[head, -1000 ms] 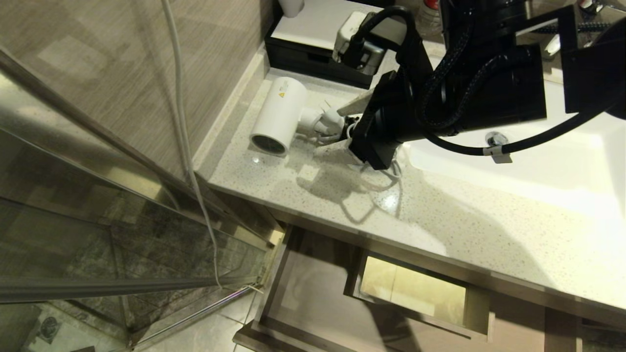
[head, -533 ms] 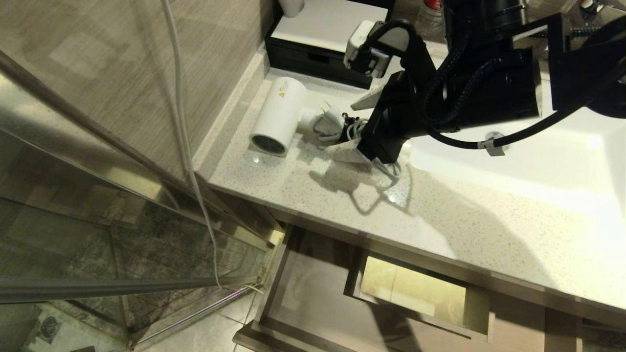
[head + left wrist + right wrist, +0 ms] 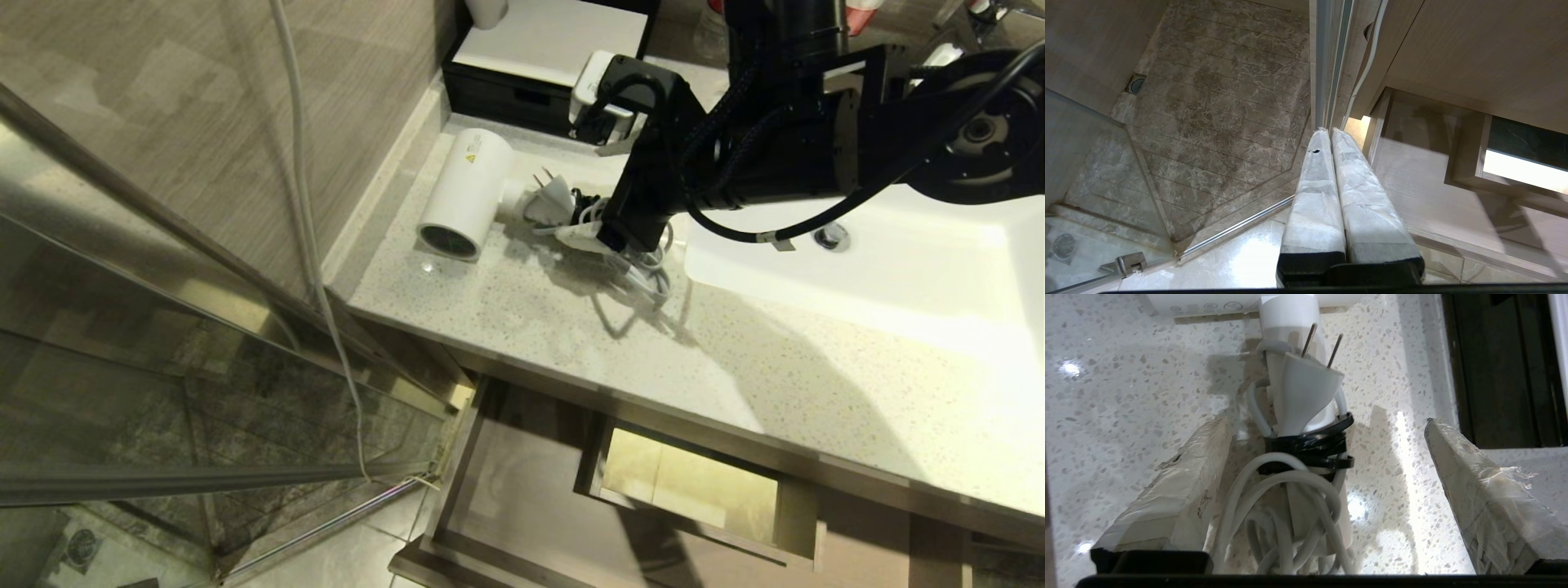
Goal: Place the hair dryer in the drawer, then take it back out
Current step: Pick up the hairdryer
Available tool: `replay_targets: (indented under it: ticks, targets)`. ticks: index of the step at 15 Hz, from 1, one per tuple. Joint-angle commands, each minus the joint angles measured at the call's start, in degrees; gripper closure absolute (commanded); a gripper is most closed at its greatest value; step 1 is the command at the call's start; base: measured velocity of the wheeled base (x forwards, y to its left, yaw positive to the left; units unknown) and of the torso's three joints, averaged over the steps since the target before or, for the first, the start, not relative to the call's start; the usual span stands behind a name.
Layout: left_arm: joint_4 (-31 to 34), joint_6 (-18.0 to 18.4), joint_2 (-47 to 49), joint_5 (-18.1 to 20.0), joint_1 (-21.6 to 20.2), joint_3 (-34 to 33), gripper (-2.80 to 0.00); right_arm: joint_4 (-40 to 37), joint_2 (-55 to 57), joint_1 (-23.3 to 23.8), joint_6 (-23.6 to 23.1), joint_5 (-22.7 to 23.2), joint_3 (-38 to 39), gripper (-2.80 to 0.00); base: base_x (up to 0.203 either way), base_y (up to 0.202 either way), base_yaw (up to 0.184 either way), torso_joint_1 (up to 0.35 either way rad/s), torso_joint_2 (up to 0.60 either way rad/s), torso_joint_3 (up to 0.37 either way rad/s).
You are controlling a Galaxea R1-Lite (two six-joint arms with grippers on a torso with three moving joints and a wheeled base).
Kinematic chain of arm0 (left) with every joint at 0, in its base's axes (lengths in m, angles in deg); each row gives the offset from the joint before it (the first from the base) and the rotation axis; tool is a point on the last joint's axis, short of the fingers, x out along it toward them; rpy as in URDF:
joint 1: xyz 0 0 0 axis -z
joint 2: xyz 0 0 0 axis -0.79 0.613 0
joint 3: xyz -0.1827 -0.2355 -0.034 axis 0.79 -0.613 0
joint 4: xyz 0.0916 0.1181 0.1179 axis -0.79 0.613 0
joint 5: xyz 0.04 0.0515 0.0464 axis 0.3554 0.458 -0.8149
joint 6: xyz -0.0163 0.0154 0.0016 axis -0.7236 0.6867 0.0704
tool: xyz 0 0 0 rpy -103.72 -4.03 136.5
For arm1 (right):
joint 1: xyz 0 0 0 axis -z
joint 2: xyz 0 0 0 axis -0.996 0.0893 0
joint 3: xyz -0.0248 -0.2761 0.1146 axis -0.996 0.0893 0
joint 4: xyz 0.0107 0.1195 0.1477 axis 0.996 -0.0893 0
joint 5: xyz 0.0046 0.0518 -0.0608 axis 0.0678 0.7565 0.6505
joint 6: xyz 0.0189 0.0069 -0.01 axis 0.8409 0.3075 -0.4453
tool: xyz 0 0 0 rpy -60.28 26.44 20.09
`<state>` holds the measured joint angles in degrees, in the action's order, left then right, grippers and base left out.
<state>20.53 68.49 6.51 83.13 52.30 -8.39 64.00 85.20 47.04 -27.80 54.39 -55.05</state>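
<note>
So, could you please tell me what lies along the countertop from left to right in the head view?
Hair dryer lying on its side → its bundled cord with plug → right gripper over the cord, jaws apart → white sink.

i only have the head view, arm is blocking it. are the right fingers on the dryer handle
Observer: No. In the right wrist view the right gripper is open, its fingers standing apart on either side of the handle and bundled cord.
Operator: is the cord loose
Observer: It is tied to the handle with a black strap, and the plug lies on top with its prongs pointing towards the barrel.
Operator: where's the left arm
Observer: The left gripper hangs shut above the floor, beside the open drawer.
</note>
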Motion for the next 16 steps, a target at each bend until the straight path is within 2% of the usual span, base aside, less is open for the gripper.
replay_targets:
  ticks: [1,12,16]
  targets:
    - [0.0,0.0,0.0,0.0,0.0,-0.1,0.00,1.4,0.8,0.0,-0.7,0.1,0.0,-2.80,0.000,0.000,0.000,0.000,0.00,0.000]
    - [0.0,0.0,0.0,0.0,0.0,-0.1,0.00,3.4,3.5,0.6,-0.7,-0.1,-0.1,-2.80,0.000,0.000,0.000,0.000,0.00,0.000]
    - [0.0,0.0,0.0,0.0,0.0,-0.1,0.00,3.4,6.2,0.6,-0.7,-0.1,-3.0,-2.80,0.000,0.000,0.000,0.000,0.00,0.000]
